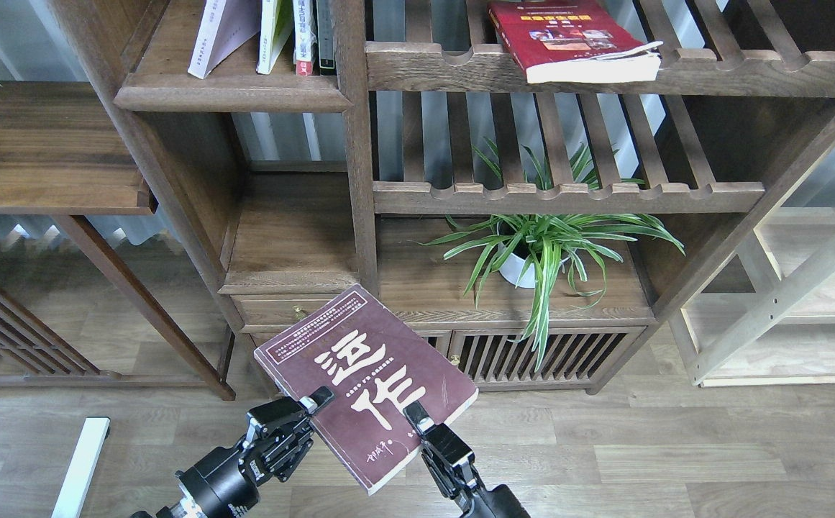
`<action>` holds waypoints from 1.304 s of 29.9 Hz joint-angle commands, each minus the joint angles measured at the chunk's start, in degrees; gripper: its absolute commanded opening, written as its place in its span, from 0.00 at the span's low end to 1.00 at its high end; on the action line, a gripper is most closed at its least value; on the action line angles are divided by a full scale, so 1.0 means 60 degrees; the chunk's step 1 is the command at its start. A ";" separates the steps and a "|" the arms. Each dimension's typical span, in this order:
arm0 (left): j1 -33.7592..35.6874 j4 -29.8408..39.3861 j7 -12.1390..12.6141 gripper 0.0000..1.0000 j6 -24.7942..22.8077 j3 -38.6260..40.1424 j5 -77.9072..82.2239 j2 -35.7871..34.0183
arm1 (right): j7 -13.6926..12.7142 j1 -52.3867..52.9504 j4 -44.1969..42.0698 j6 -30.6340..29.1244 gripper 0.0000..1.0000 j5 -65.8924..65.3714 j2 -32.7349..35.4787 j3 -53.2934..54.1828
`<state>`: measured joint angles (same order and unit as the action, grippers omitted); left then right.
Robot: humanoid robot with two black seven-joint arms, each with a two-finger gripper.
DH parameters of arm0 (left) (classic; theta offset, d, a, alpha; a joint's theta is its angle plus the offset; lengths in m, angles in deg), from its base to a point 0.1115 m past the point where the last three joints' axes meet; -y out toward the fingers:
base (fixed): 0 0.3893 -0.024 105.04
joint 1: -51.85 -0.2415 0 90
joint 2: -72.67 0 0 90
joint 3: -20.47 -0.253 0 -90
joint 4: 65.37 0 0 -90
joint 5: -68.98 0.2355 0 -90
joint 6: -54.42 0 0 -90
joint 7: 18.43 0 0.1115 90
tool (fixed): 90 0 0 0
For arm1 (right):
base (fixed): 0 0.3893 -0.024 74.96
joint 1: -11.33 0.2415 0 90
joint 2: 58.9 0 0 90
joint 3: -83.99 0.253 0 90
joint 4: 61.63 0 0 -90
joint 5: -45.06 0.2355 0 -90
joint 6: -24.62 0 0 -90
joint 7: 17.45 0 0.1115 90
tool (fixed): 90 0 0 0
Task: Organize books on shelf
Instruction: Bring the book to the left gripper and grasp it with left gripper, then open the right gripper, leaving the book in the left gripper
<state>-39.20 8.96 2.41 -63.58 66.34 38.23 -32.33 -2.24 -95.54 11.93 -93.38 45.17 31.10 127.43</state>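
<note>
Wood-plank flooring (676,446) runs under a tall dark bookcase, with a maroon book held up in front of it.

On the solid shelf (234,93) at upper left, paperbacks (295,36) lean together. Lower down, the left gripper (314,400) pinches the near-left edge of the maroon book (367,385), and the right gripper (411,417) clamps its bottom edge. Further right sit a potted plant (543,248) and, on a slatted rack (604,68), a red book (575,39).
</note>
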 commanded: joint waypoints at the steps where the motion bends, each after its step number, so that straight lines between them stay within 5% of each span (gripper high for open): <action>1: 0.0000 -0.0011 -0.0003 0.16 0.0000 0.0002 -0.0002 -0.0019 | 0.0000 -0.0001 -0.0014 0.0000 0.16 -0.0004 0.0000 0.0012; 9: -0.0029 0.0018 -0.0105 0.04 0.0000 0.0046 0.0027 0.0010 | 0.0000 -0.0015 -0.0116 0.0000 0.18 -0.0106 0.0000 0.0027; 25: -0.0044 -0.0128 -0.0017 0.04 0.0000 0.0456 0.0510 -0.0122 | 0.0000 -0.0015 -0.0249 0.0000 0.22 -0.0135 0.0000 0.0188; 34: -0.0117 -0.0025 -0.0032 0.02 0.0000 0.0968 0.0993 -0.0473 | 0.0058 -0.0045 -0.1082 0.0000 0.88 0.0040 0.0322 0.1608; 39: -0.0322 0.0019 -0.0149 0.01 0.0000 0.1933 0.2119 -0.0532 | 0.0088 0.0262 -0.2238 0.0000 0.93 0.0070 0.0367 0.2399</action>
<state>-40.36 8.97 1.81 -63.58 74.49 46.74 -35.43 -1.76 -95.17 2.67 -93.39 45.53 33.23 139.35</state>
